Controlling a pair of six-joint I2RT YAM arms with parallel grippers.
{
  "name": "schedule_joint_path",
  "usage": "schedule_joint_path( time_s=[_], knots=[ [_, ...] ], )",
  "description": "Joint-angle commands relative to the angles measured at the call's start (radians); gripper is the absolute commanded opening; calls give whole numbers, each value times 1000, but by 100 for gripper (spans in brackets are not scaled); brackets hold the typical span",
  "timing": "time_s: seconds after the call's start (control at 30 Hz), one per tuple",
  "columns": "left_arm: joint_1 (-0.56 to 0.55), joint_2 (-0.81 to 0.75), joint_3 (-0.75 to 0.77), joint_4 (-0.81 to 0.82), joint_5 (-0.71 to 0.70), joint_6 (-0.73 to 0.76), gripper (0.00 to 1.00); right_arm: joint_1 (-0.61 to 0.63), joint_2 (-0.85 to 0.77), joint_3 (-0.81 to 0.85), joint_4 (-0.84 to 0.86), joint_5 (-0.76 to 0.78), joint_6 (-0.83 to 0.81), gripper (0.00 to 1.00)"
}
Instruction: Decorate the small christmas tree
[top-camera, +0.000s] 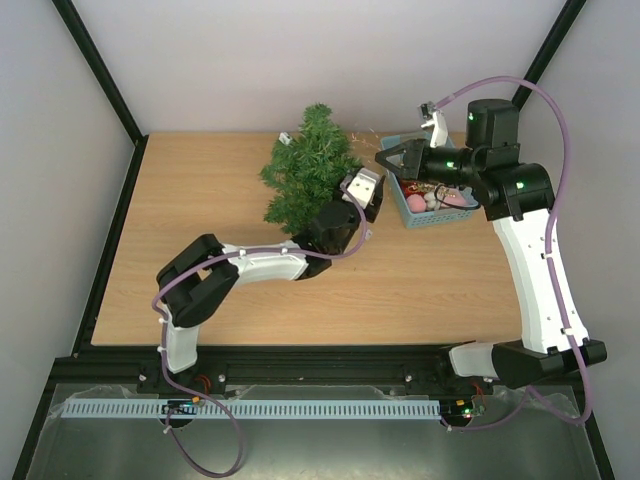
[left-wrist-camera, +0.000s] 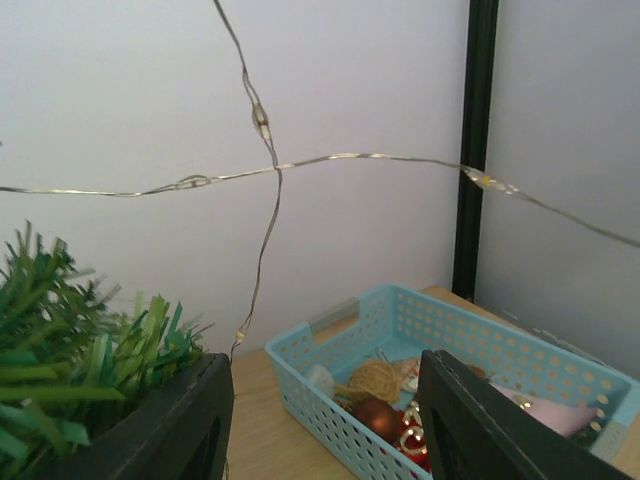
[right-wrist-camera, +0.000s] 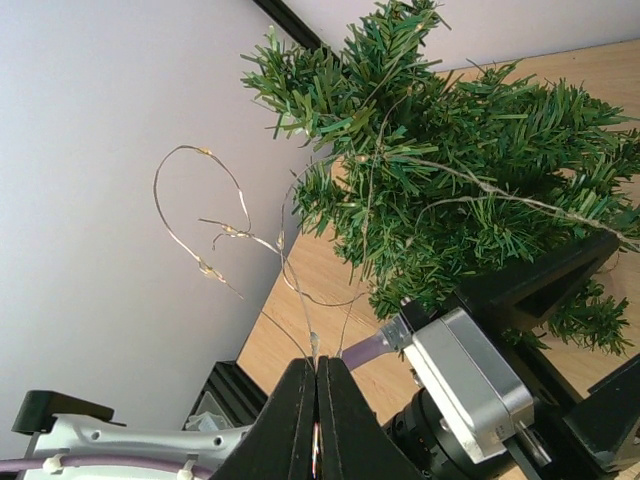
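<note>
You are pinching the light wire (left-wrist-camera: 260, 120) with the right gripper (right-wrist-camera: 316, 375) beside the small christmas tree (right-wrist-camera: 450, 170), left gripper (left-wrist-camera: 325, 400) hanging open.

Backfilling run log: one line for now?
right hand: shut on light wire | left hand: open beside tree | basket: ornaments inside

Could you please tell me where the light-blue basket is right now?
In the top view, the light-blue basket sits toward the far right of the table, just right of the small christmas tree.
</note>
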Motion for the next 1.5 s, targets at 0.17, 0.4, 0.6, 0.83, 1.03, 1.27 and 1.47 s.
schedule_joint_path(
  time_s=[0.17,0.4,0.6,0.83,1.03,1.27,1.47],
  knots=[
    [6,-118,-98,11,72,-71,54,2,-2,-22,11,-27,-11,1],
    [7,-93,-69,14,26,-31,60,2,-6,-35,22,-29,-8,1],
    [7,-65,-27,24,5,11,71,2,-11,-47,22,-28,-15,1],
    [9,-19,40,30,33,44,72,1,-13,-52,20,-24,-21,1],
    [23,25,92,32,38,25,63,1,-15,-47,12,-22,-28,1],
    [28,28,96,21,39,-5,13,1,-17,-44,8,-18,-33,1],
    [26,1,67,28,24,-15,2,2,-26,-52,8,-21,-32,1]
  ],
)
